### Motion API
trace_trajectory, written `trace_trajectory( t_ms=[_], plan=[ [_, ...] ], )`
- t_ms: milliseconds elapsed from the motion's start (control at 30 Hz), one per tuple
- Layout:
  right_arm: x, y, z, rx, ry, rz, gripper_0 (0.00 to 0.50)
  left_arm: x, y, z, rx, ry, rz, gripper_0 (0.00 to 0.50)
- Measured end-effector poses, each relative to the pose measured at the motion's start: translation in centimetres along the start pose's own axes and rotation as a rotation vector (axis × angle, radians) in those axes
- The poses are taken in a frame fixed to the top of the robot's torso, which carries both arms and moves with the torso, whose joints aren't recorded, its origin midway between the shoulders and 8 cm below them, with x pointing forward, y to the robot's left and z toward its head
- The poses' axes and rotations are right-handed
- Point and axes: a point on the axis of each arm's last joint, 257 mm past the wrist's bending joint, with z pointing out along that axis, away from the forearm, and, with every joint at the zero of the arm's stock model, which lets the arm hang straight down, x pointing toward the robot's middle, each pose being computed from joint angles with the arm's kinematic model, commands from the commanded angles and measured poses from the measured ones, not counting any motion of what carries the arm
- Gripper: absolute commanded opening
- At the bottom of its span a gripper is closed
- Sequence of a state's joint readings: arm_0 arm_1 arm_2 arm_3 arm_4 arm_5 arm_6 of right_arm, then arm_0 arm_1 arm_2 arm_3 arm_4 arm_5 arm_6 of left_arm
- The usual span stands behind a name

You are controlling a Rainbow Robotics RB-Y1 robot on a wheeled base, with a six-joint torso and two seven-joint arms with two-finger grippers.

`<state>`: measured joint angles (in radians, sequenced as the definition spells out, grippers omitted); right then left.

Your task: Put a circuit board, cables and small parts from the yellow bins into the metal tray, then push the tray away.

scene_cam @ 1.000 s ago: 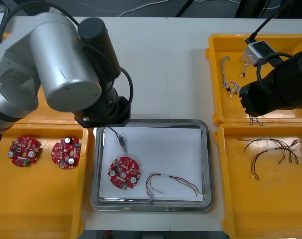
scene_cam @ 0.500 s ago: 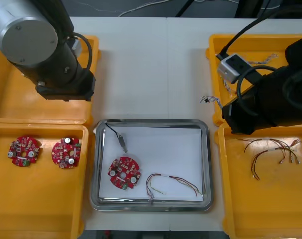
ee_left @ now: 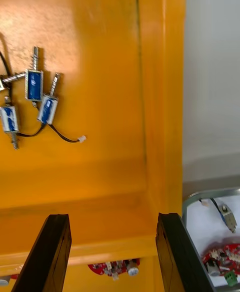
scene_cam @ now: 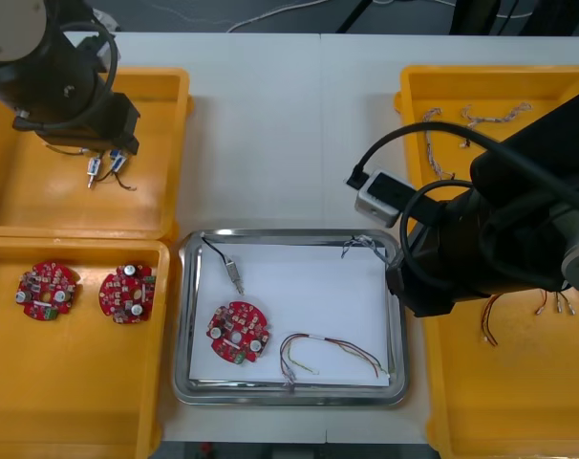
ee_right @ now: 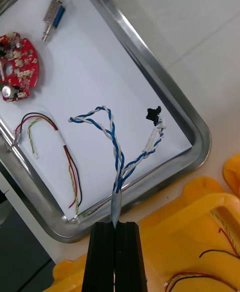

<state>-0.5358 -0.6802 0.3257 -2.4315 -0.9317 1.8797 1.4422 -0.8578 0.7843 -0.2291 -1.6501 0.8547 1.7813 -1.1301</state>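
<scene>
Broadly, the light table (scene_cam: 280,124) carries four yellow bins (scene_cam: 41,206), two down the left side of the frame and two down the right. The metal tray (scene_cam: 289,397), white inside, sits at lower centre between them.

The right arm (scene_cam: 500,239) fills the centre right, covering the seam between the two right-hand bins and overlapping the tray's right rim. The right gripper (ee_right: 116,224) has its fingers clenched on the grey-sleeved end of a twisted blue and white cable (ee_right: 117,157). The cable hangs out from the fingertips over the tray's white floor, just inside one corner. From the front, it shows at the tray's upper right corner (scene_cam: 364,246).

The left arm (scene_cam: 55,72) is at upper left, over the upper left bin. The left gripper (ee_left: 112,219) has its fingers spread wide with nothing between them, above the bin floor beside the wall. Several small metal parts (ee_left: 35,85) lie on that floor, well clear of the fingers.

Two round red circuit boards (scene_cam: 48,291) sit side by side in the lower left bin. A third circuit board (scene_cam: 238,334) lies at the tray's lower left. A red and yellow cable (scene_cam: 330,351) lies at its lower right, and a small metal part (scene_cam: 234,275) with a black lead at its upper left. More cables (scene_cam: 495,113) lie in the upper right bin.
</scene>
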Motion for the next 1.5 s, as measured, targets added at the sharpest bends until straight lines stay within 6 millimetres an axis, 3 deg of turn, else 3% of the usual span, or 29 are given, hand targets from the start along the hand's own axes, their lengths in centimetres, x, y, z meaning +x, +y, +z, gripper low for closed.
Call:
trace_trajectory(
  t_ms=[133,267,467,567,800,1167,1333,1433,1467,1500],
  plan=[
    [-0.2,1.1,0.9,-0.025,-0.003,-0.174,0.000,-1.6,1.9,-0.7,-0.009,-0.051,-0.056,0.500],
    [-0.4,1.9,2.3,-0.051,0.014,-0.216,0.000,-2.4,4.2,-1.6,-0.012,-0.098,-0.099,0.500],
    [-1.7,2.7,4.4,-0.074,0.021,-0.450,0.000,-2.6,7.5,-2.5,-0.034,-0.133,-0.104,0.500],
    [-2.4,3.0,5.4,-0.077,0.018,-0.486,0.000,-2.4,8.6,-2.4,-0.050,-0.142,-0.084,0.500],
    [-2.6,2.3,7.6,-0.090,0.028,-0.619,0.000,-1.6,9.8,-0.7,-0.054,-0.151,-0.089,0.500],
    [-1.8,0.9,12.5,-0.065,0.071,-0.665,0.000,-0.9,12.4,2.2,-0.057,-0.118,0.029,0.500],
    [-1.8,1.2,14.3,-0.073,0.070,-0.654,0.004,-1.1,12.0,3.3,-0.042,-0.124,0.064,0.500],
    [-1.8,1.2,14.8,-0.064,0.072,-0.661,0.041,-1.6,11.5,3.7,-0.039,-0.146,0.068,0.500],
    [-1.8,1.2,14.9,-0.062,0.073,-0.663,0.077,-1.8,11.4,3.9,-0.038,-0.152,0.069,0.500],
    [-1.7,1.3,14.9,-0.063,0.072,-0.665,0.206,-1.8,11.2,4.2,-0.037,-0.155,0.068,0.500]
  ],
)
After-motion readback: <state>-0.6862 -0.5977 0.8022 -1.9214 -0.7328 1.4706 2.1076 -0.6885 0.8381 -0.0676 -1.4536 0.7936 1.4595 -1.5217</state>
